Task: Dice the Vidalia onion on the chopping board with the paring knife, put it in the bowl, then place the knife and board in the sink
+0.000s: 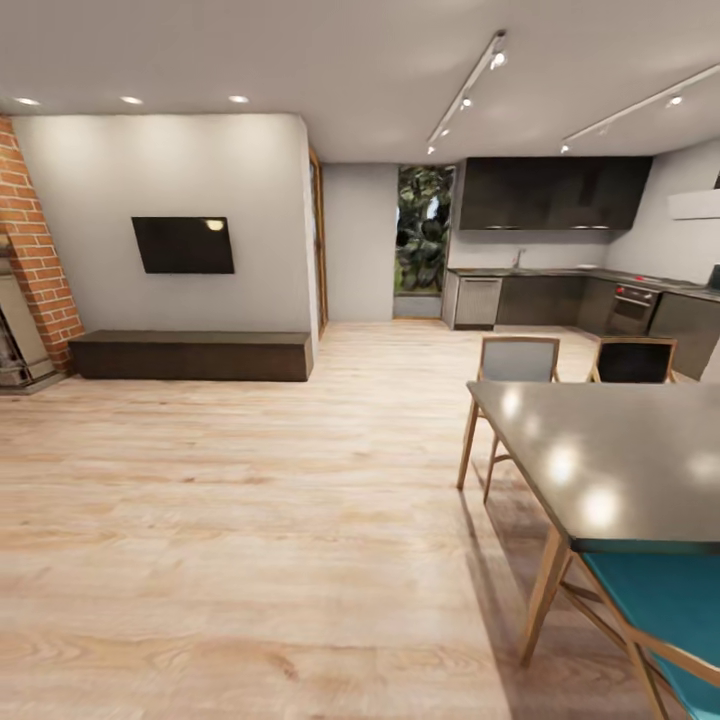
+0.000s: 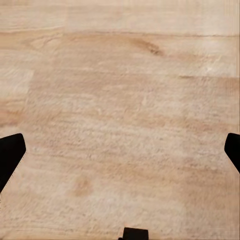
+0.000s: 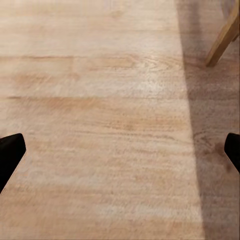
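While parked on pale wood plank floor [image 1: 250, 520] of an open living room, looking toward dark kitchen cabinets and countertop [image 1: 575, 272] at far right back, well apart from both claws. Faucet [image 1: 518, 257] just visible on that countertop, so sink sits there; too small to make out onion, board, knife or bowl. Left gripper [image 2: 120, 150] spread wide over bare floor, black fingertips [image 2: 10, 155] at opposite picture edges, nothing between. Right gripper [image 3: 120, 152] likewise wide open, empty, above floor beside a light wooden leg [image 3: 224, 37] and its shadow. Grey-topped dining table [image 1: 600, 460] near right, with grey-backed chair [image 1: 515, 360], black-backed chair [image 1: 632, 362], teal-seated chair [image 1: 665, 600]. Black wall TV [image 1: 184, 245], long dark low bench [image 1: 190, 355], red brick column [image 1: 38, 250] at left.
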Controlling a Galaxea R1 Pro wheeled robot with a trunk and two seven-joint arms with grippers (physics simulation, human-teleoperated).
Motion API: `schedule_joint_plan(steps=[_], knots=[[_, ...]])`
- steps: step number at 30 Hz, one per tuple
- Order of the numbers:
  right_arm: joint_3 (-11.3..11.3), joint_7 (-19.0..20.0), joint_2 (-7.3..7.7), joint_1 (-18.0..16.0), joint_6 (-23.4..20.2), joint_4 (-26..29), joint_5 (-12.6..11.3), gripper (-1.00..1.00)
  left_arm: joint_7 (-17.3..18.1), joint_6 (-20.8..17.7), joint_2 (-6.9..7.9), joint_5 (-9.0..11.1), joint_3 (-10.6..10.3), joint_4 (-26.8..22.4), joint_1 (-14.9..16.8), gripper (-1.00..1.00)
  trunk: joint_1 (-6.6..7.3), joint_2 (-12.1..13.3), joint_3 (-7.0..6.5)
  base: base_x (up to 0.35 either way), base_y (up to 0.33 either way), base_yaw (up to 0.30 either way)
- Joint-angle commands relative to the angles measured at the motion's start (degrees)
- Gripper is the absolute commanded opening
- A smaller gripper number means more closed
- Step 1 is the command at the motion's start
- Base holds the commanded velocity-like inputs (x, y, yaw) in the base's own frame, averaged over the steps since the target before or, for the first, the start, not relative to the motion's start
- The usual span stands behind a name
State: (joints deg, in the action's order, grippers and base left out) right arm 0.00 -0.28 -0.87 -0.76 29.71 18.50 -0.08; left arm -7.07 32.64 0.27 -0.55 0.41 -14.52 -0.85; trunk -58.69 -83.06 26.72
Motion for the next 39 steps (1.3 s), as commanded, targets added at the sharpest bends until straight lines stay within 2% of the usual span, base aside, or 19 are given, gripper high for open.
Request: schedule_joint_plan(steps=[1, 11, 39], knots=[[0.0, 0.0, -0.01, 0.0, 0.2, 0.0, 0.0, 1.00, -0.1, 0.1, -0.01, -0.1, 0.0, -0.1, 0.0, 1.00, -0.03, 0.0, 0.05, 0.312, -0.001, 0.239], [0.0, 0.0, -0.01, 0.0, 0.2, 0.0, 0.0, 1.00, -0.1, 0.1, -0.01, -0.1, 0.0, -0.1, 0.0, 1.00, -0.03, 0.0, 0.05, 0.312, 0.000, 0.182], [0.1, 0.0, -0.01, 0.0, 0.1, -0.1, 0.1, 1.00, 0.0, 0.0, -0.01, -0.1, 0.0, -0.1, 0.0, 1.00, -0.03, 0.0, 0.05, 0.322, 0.000, 0.004]])
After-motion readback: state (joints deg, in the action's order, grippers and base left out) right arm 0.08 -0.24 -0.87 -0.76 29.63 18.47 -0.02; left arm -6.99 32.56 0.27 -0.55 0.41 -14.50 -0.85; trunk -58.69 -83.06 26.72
